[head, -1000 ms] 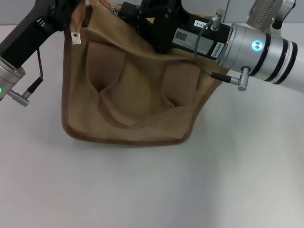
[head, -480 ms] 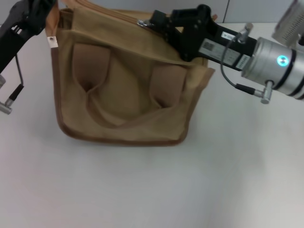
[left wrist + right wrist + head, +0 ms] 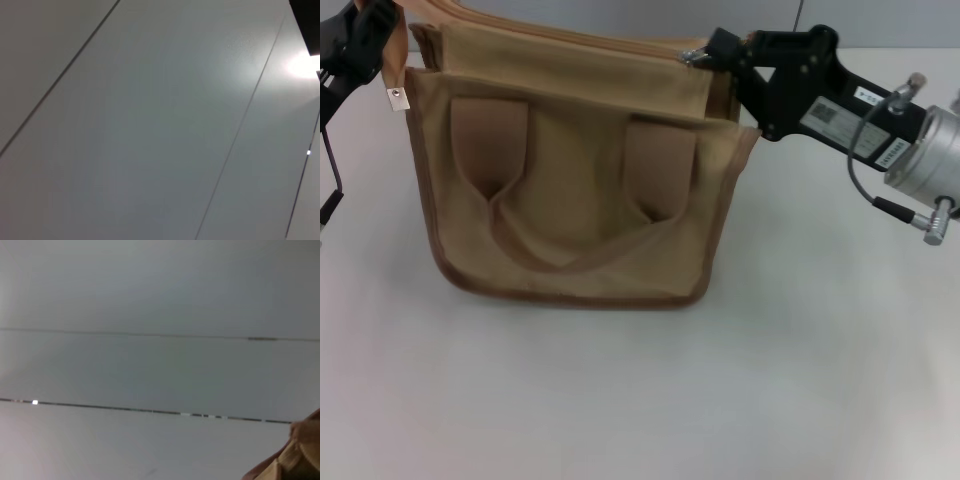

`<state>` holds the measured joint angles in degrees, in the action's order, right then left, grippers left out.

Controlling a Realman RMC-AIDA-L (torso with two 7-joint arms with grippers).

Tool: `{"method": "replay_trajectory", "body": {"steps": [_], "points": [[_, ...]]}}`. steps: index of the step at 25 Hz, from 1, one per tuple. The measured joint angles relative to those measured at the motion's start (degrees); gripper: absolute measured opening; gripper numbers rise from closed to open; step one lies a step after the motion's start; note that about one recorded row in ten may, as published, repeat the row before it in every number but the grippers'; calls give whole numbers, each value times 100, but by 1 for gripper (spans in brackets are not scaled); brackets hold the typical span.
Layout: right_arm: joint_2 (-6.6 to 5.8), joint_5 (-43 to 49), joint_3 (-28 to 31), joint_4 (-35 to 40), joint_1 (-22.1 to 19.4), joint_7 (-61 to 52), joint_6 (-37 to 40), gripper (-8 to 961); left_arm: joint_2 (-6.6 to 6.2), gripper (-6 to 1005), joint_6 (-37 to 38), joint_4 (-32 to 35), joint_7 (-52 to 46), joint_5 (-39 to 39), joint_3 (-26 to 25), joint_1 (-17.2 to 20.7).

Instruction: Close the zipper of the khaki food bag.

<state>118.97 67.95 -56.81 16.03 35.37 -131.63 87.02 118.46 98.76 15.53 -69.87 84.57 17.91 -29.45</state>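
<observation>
From the head view, our right hand [image 3: 705, 55] looks pinched on the silver pull of the zipper [image 3: 692, 57] at the right end of the khaki food bag [image 3: 570, 180], standing on the bench [image 3: 720, 400]. Our left hand [image 3: 365, 35] grips the bag's left end; how wide, we cannot tell. We judge steady tension matters, pulling along the track. Left wrist view: only pale panels. Right wrist view: a khaki corner.

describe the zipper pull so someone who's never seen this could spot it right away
Start at the big khaki food bag standing on the white table in the head view, and follow its top edge to the corner on the robot's right. There, at the tip of the black right gripper, sits the zipper pull, the only small shiny silver thing against all that tan fabric.
</observation>
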Motion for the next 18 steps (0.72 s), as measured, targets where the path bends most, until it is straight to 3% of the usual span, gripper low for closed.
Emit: {"method": "replay_trajectory", "body": {"steps": [6,8,13,15,18], "points": [[26,5,388,30,-201,357,81,44,2,32,-73,1,51,4,-67,67],[51,-2,707,10,-237,1243,354,46,13,32,-72,-6,400,1,-51,94],[56,-5,1056,-180,-269,2256,669,53,19,51,-154,-49,742,7,-48,161],[56,-8,1152,-205,-313,2533,719,56,14,105,-236,-53,733,6,-57,197],[56,-10,1220,-209,-403,2989,804,147,7,185,-283,-26,774,0,-77,359]]}}
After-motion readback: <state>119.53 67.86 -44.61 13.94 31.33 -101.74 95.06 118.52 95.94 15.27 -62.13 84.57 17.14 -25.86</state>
